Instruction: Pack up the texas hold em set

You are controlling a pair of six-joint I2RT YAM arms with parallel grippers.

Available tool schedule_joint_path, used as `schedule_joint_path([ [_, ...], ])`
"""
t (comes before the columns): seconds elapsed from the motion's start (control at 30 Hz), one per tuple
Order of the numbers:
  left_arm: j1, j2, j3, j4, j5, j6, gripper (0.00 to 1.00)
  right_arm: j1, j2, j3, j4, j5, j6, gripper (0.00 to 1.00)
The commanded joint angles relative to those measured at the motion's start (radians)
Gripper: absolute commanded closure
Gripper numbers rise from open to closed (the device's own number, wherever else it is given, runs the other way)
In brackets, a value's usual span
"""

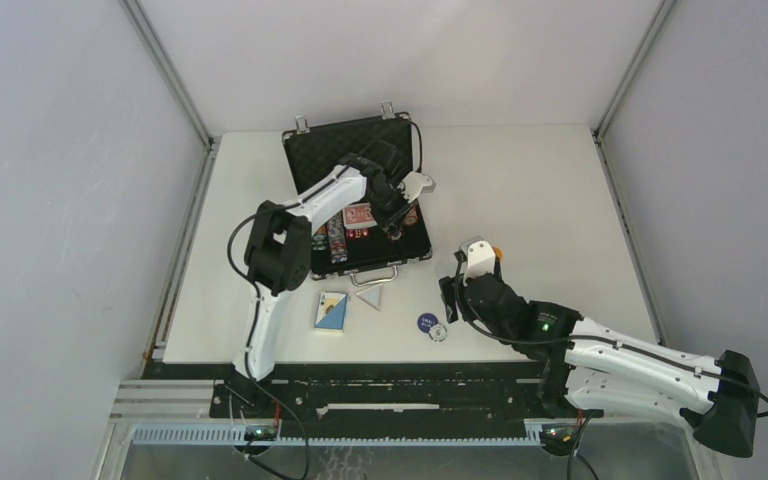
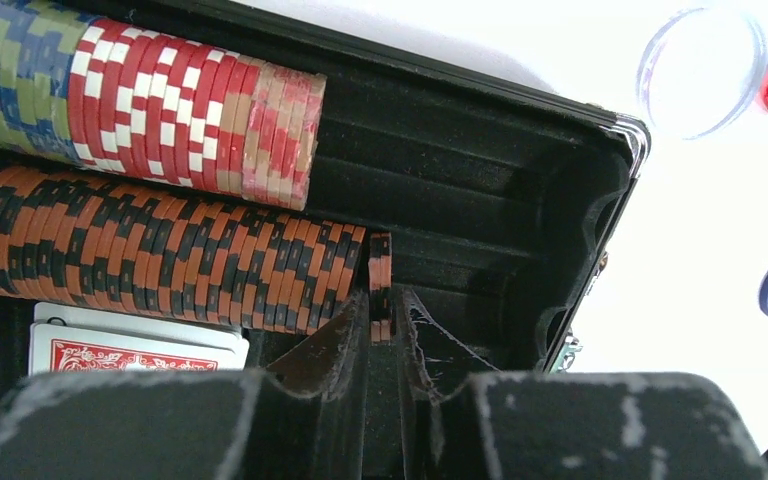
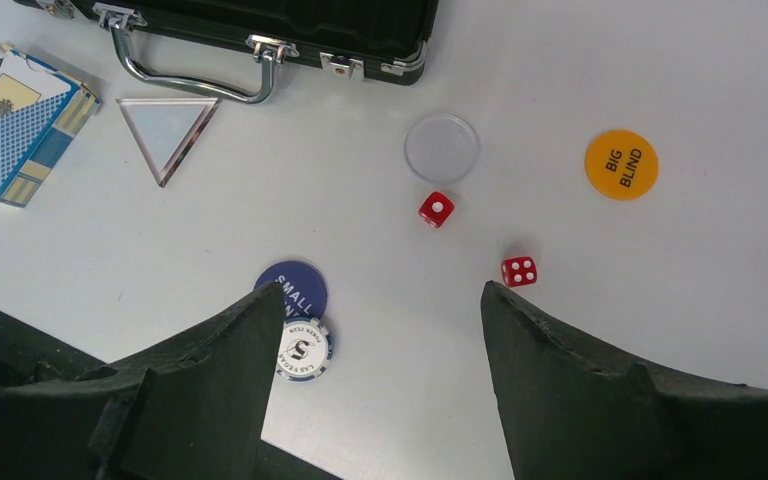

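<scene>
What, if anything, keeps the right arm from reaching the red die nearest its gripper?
Probably nothing, so yes: the right gripper is open, and that die lies alone on the table just beyond its fingertip.

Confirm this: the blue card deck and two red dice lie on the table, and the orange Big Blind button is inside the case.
No: the orange Big Blind button lies on the table, outside the case, as the right wrist view shows. The blue card deck and two red dice are right.

Plain grey walls (image 1: 60, 200) enclose a white table (image 1: 520, 190), with metal posts (image 1: 167, 70) rising at its far corners and a slotted cable duct (image 1: 390, 437) running along its near edge.
</scene>
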Motion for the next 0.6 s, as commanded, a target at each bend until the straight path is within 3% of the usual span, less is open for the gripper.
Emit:
schedule_joint_path([
  [0.0, 0.006, -0.061, 0.000, 0.110, -0.044, 0.001, 0.79, -0.004, 0.003, 0.003, 0.024, -0.001, 0.016, 0.20],
  [0.57, 0.002, -0.194, -0.037, 0.106, -0.084, -0.013, 0.79, -0.003, 0.012, -0.014, 0.050, -0.026, 0.029, 0.18],
])
